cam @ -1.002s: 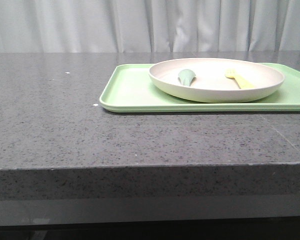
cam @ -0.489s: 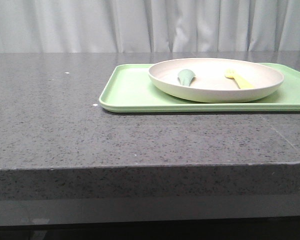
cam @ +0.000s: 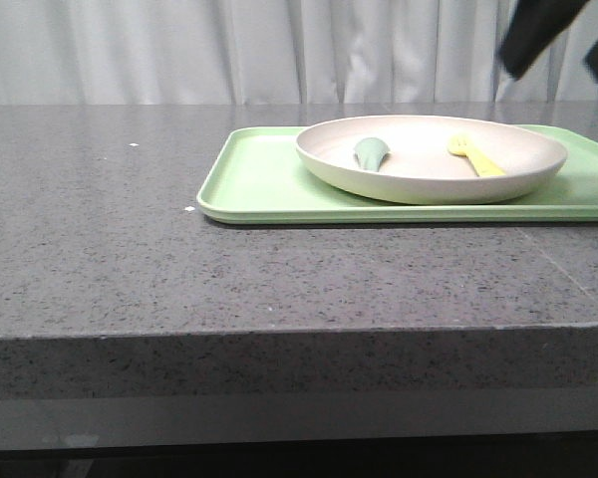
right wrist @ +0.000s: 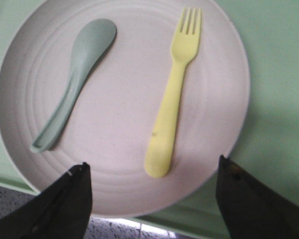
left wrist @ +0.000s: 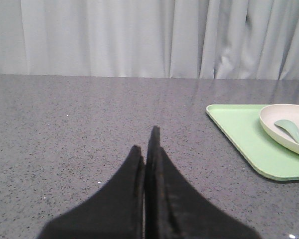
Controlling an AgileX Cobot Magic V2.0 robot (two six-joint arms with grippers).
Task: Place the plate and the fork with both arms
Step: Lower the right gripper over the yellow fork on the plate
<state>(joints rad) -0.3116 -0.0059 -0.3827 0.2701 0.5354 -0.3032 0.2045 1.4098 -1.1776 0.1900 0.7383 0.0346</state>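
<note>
A dark grey speckled stone table point(cam: 130, 269) fills the room's foreground. Behind it hangs a white pleated curtain point(cam: 179, 50), evenly lit.

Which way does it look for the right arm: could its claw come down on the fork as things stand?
Probably yes. The right claw is open above the plate, its fingers spread wide. The fork lies uncovered in the plate, apart from the spoon, with nothing over it.

bare counter point(cam: 100, 229) left of tray point(cam: 249, 179), spoon point(right wrist: 72, 82) and fork point(right wrist: 172, 94) well apart on plate point(right wrist: 124, 149)
</note>
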